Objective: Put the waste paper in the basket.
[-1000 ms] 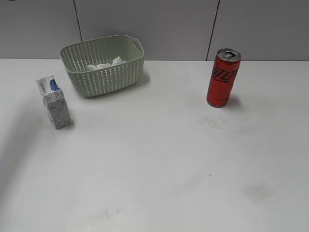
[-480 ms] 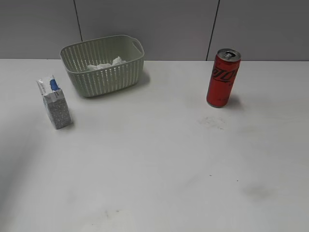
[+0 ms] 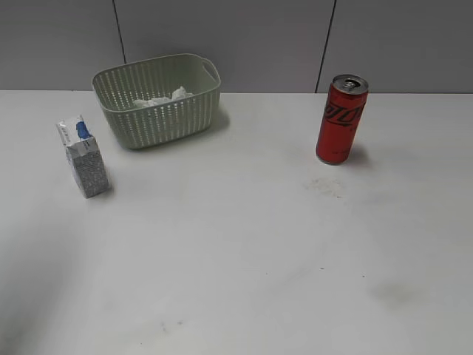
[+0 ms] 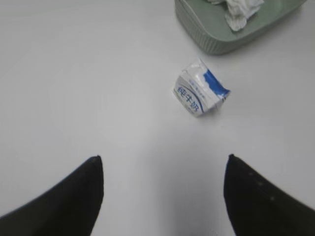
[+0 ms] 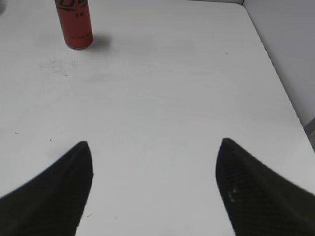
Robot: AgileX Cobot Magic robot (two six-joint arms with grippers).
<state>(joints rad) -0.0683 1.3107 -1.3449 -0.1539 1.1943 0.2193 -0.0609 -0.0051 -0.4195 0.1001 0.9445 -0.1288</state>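
Observation:
The pale green basket (image 3: 157,100) stands at the back left of the white table. Crumpled white waste paper (image 3: 159,98) lies inside it. The left wrist view shows the basket's corner (image 4: 216,34) with a paper wad (image 4: 241,10) in it. My left gripper (image 4: 162,167) is open and empty above bare table, well short of the basket. My right gripper (image 5: 153,152) is open and empty over the right side of the table. Neither gripper shows in the exterior view.
A small grey-speckled pack with a blue top (image 3: 85,157) stands left of the basket and shows in the left wrist view (image 4: 201,93). A red can (image 3: 341,118) stands at the back right and also shows in the right wrist view (image 5: 74,22). The table's right edge (image 5: 275,73) is near.
A faint shadow at the left edge of the exterior view has drawn back toward the lower left. The objects have not moved.

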